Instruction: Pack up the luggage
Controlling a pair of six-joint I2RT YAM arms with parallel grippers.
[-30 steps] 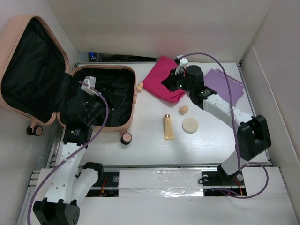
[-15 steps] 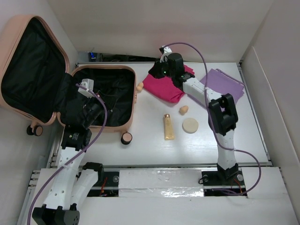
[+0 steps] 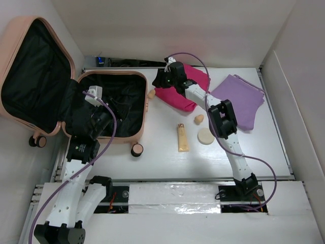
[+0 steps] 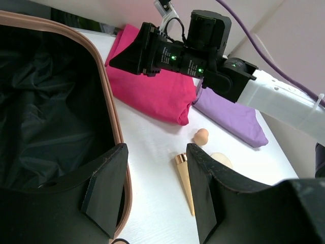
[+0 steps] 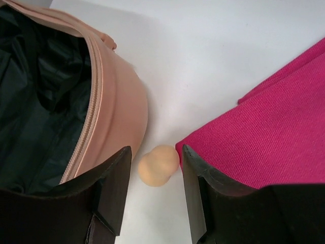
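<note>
The luggage (image 3: 145,104) lies open at the left, its peach-pink lid leaning on the wall and its black lining bare. My left gripper (image 4: 156,147) hangs over the case's right rim (image 4: 109,117), open, with nothing between its fingers. Over the gap between the case's shell (image 5: 119,107) and a folded pink cloth (image 5: 274,137), my right gripper (image 5: 156,150) stands open. A beige makeup sponge (image 5: 157,165) rests on the table below its jaws, touching the cloth's corner. From above, this sponge (image 3: 151,93) sits just off the case's right side.
A folded purple cloth (image 3: 244,99) lies at the back right. A second sponge (image 3: 199,119), a beige tube (image 3: 182,138) and a round puff (image 3: 205,136) sit mid-table. A small round compact (image 3: 136,149) lies by the case's front corner.
My right arm has swung left from over the pink cloth to the sponge beside the case, and its jaws have opened. The left arm has shifted only slightly.
</note>
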